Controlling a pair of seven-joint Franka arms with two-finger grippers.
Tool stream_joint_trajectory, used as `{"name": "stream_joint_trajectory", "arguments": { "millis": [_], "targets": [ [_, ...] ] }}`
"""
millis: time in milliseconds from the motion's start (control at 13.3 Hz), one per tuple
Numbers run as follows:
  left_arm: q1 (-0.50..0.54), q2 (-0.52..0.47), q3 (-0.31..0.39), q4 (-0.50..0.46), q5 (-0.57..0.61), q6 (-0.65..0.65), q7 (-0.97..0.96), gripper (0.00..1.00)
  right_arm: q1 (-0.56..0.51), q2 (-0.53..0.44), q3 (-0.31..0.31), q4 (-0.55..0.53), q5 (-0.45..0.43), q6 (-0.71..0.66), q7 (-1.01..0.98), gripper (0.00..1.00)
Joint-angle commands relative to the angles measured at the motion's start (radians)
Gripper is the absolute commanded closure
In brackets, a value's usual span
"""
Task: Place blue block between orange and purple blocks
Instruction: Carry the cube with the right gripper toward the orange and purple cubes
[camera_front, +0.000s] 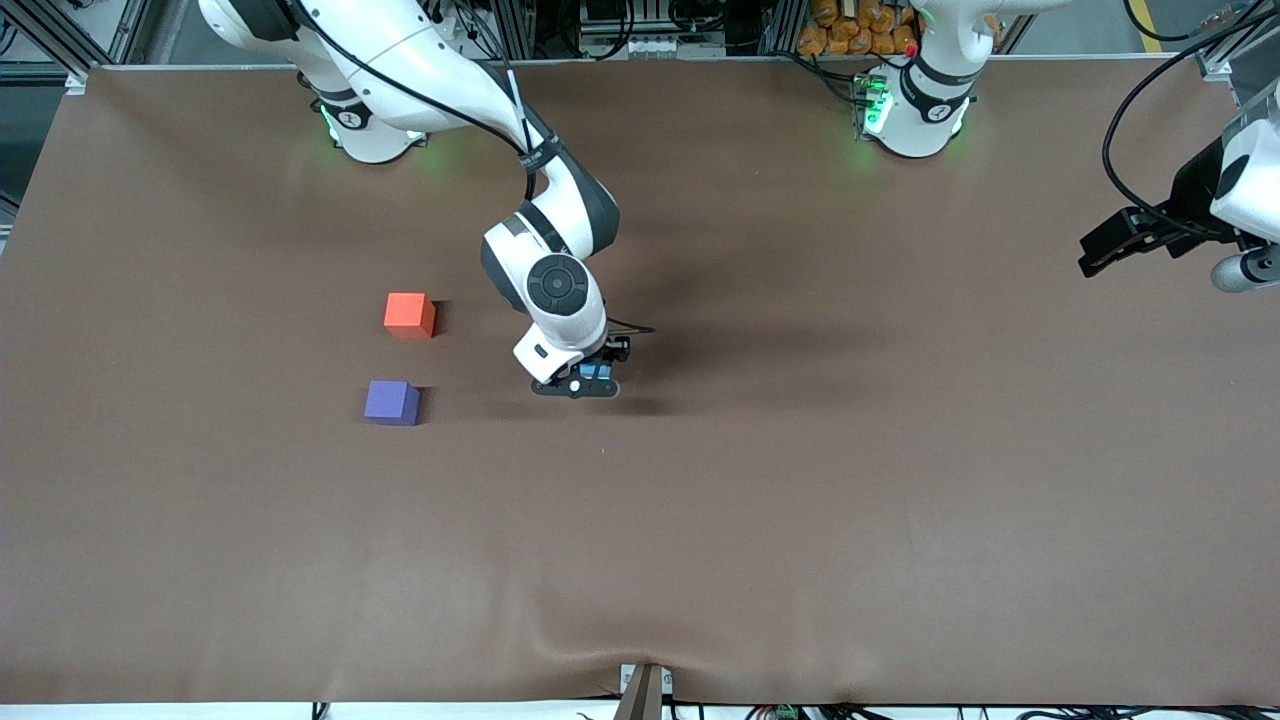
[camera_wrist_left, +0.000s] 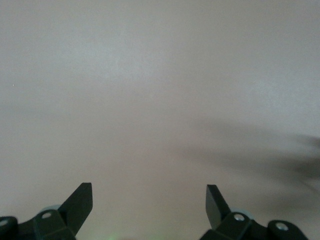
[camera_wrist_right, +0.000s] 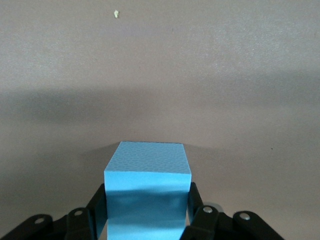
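My right gripper (camera_front: 590, 378) is closing on the blue block (camera_front: 596, 371), low over the middle of the table. In the right wrist view the blue block (camera_wrist_right: 147, 192) sits between my two fingers (camera_wrist_right: 98, 205). The orange block (camera_front: 409, 314) and the purple block (camera_front: 391, 402) lie on the table toward the right arm's end, the purple one nearer the front camera, with a gap between them. My left gripper (camera_front: 1105, 248) is open and empty, held up at the left arm's end of the table, where the arm waits; its wrist view shows the spread fingers (camera_wrist_left: 80, 202) over bare cloth.
A brown cloth (camera_front: 800, 500) covers the whole table. It has a small ripple at the edge nearest the front camera (camera_front: 640, 655). A tiny pale speck (camera_wrist_right: 116, 13) lies on the cloth in the right wrist view.
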Motion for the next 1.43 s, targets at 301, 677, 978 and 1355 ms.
{"name": "stream_joint_trajectory", "arguments": {
  "millis": [301,677,978,1355],
  "targets": [
    [0.008,-0.013,-0.006,0.002,0.021,0.005,0.001,0.00,-0.012,-0.019,-0.010,0.044,0.011,-0.080,0.017,0.54],
    [0.008,-0.015,-0.006,0.002,0.021,0.005,0.002,0.00,-0.111,-0.112,-0.012,0.067,0.049,-0.155,-0.007,0.54],
    [0.008,-0.018,-0.006,0.002,0.021,0.003,0.004,0.00,-0.214,-0.212,-0.012,0.038,0.051,-0.267,-0.113,0.54],
    [0.009,-0.022,-0.004,0.002,0.021,0.003,0.004,0.00,-0.309,-0.350,-0.018,-0.150,0.051,-0.264,-0.239,0.54]
  ]
}}
